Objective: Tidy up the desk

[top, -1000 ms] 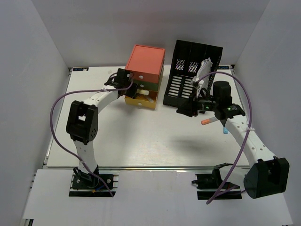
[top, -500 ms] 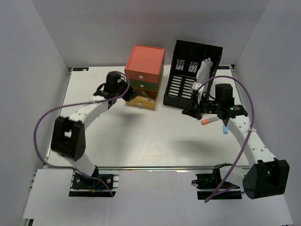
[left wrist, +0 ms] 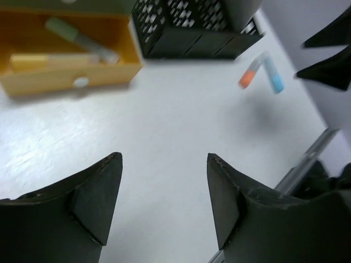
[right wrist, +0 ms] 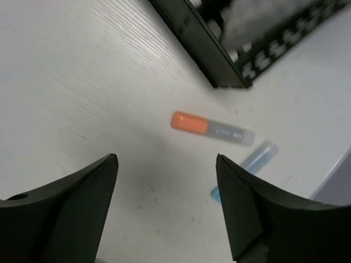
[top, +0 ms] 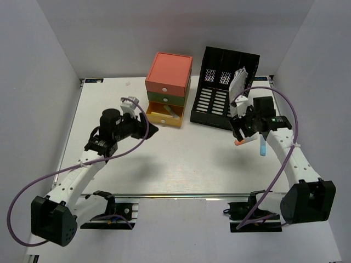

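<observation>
1. The desk (top: 181, 164), a large white flat rectangular tabletop, lies under both arms. A black slotted plastic file rack (top: 222, 90) stands at its far edge, and we take that rack as our landmark.
2. Just left of the rack stands a three-drawer box with orange, green and yellow fronts (top: 169, 87). Its bottom yellow drawer (left wrist: 66, 82) is pulled open, and two pens lie inside.
3. Near the rack's front right corner, two loose items rest on the desk: an orange-capped grey marker (right wrist: 211, 127) and a blue-capped clear pen (right wrist: 247, 164). Their ends are close together, but we cannot tell whether they touch.
4. The right gripper (right wrist: 167, 159) hovers in front of the rack, above the orange-capped marker. Its jaws are spread and nothing is between them.
5. The left gripper (left wrist: 164, 159) hangs over bare desk well to the left of the rack, in front of the drawer box. Its jaws are also spread and empty.
6. We judge the step in hand to be gathering the loose pens, probably into the open drawer.
7. For the next move, the right gripper should descend with its jaws straddling the marker's barrel crosswise and close. It can then carry the marker leftward past the rack to the drawer.
</observation>
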